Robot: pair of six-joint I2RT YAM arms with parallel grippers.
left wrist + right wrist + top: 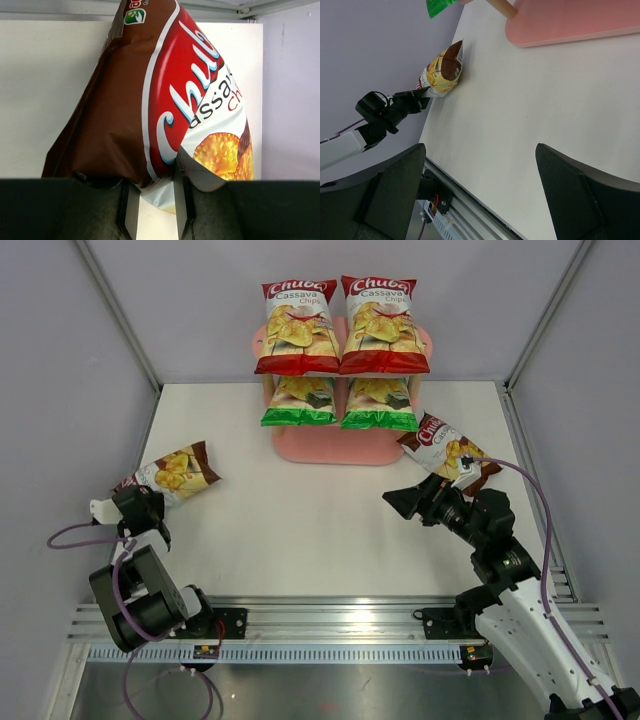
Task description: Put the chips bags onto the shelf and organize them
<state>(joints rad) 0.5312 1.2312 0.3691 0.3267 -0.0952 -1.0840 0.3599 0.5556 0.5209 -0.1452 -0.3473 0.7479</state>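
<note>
The pink shelf [335,450] stands at the back centre. Two red chips bags [298,328] [384,325] stand on its top board, and two green ones [300,401] [379,403] on the board below. A dark brown bag [176,472] lies at the table's left edge. My left gripper [140,502] [152,195] is shut on its long side edge, and the bag [160,95] fills the left wrist view. A second brown bag [447,447] lies right of the shelf, just behind my right gripper [405,502] [485,200], which is open with nothing in it.
Grey walls enclose the table on the left, back and right. An aluminium rail [330,618] runs along the near edge. The right wrist view shows the shelf's bottom board [570,25], the left brown bag [442,70] and the left arm [385,112].
</note>
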